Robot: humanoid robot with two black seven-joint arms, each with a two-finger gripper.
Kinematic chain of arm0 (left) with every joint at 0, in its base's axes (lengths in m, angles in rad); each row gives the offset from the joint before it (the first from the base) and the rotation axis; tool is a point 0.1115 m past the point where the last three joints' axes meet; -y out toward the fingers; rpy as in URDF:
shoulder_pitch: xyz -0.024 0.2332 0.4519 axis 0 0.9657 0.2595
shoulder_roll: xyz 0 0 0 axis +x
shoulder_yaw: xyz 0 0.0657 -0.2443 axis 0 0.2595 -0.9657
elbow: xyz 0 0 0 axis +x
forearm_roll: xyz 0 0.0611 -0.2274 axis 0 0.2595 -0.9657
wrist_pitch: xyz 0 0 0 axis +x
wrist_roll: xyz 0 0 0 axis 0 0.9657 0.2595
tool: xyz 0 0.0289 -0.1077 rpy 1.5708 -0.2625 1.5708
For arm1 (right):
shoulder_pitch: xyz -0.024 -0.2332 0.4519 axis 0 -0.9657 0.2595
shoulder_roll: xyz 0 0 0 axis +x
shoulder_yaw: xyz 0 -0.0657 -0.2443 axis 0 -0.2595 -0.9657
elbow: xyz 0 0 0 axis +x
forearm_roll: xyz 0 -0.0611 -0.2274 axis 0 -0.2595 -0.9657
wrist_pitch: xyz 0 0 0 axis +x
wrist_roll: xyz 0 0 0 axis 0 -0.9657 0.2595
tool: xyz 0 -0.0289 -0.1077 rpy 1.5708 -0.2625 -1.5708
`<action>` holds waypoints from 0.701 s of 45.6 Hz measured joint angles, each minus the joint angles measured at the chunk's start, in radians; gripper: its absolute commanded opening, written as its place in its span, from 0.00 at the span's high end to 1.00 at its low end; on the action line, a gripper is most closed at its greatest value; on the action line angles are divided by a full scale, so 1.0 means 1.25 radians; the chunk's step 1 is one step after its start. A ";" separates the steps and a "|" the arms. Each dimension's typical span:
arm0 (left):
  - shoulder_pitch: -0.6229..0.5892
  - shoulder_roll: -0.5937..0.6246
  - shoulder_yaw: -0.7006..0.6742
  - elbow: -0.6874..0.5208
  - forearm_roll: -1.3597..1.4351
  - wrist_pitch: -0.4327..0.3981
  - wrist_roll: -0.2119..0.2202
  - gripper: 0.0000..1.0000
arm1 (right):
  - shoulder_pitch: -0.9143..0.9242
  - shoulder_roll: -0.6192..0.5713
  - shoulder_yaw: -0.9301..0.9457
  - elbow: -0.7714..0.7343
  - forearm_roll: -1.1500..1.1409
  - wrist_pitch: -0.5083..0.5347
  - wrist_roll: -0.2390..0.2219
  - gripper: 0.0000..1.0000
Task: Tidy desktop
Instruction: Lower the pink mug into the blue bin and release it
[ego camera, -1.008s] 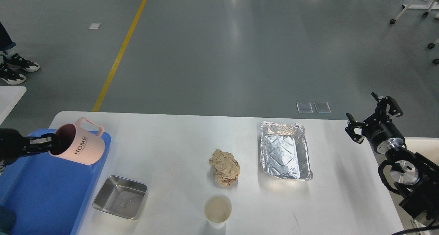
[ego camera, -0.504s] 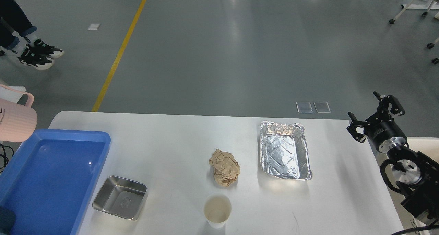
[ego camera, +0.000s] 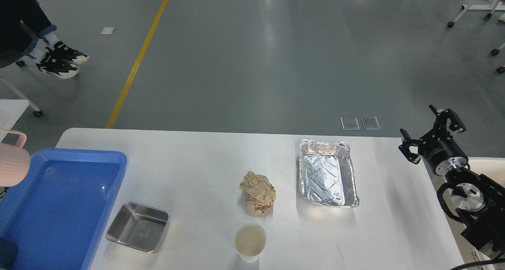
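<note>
1. Desktop (ego camera: pixel 197 159), head view: fills lower frame; pink mug (ego camera: pixel 12 165) now nearly off left edge, beside blue tray (ego camera: pixel 63 207).
2. Remaining: crumpled paper (ego camera: pixel 257 192), foil tray (ego camera: pixel 327 173), paper cup (ego camera: pixel 249 244), steel dish (ego camera: pixel 137 226).
3. Right gripper (ego camera: pixel 430 134): fingers spread, empty, unmoved. Left: unseen.

Off-task clutter
Blue tray (ego camera: pixel 59 207) left edge; steel pan (ego camera: pixel 137 226) beside it; paper wad (ego camera: pixel 258 192), cup (ego camera: pixel 249 243) centre-front; foil tray (ego camera: pixel 327 172) right.
</note>
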State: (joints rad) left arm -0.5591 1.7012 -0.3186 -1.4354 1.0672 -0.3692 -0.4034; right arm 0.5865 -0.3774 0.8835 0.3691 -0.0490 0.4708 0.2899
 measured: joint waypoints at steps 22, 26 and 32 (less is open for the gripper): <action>0.030 -0.030 0.120 -0.002 0.000 -0.048 0.039 1.00 | -0.003 0.001 0.000 -0.001 0.000 0.000 0.000 0.00; 0.031 -0.076 0.135 0.005 -0.002 -0.037 0.065 1.00 | -0.005 0.002 0.000 -0.001 0.000 0.000 0.001 0.00; 0.031 -0.125 0.168 0.019 -0.004 0.000 0.101 1.00 | -0.007 0.002 0.000 -0.001 0.000 0.000 0.001 0.00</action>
State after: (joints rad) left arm -0.5198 1.5445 -0.1084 -1.4117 1.0621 -0.3687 -0.2776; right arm 0.5773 -0.3746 0.8835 0.3679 -0.0491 0.4705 0.2914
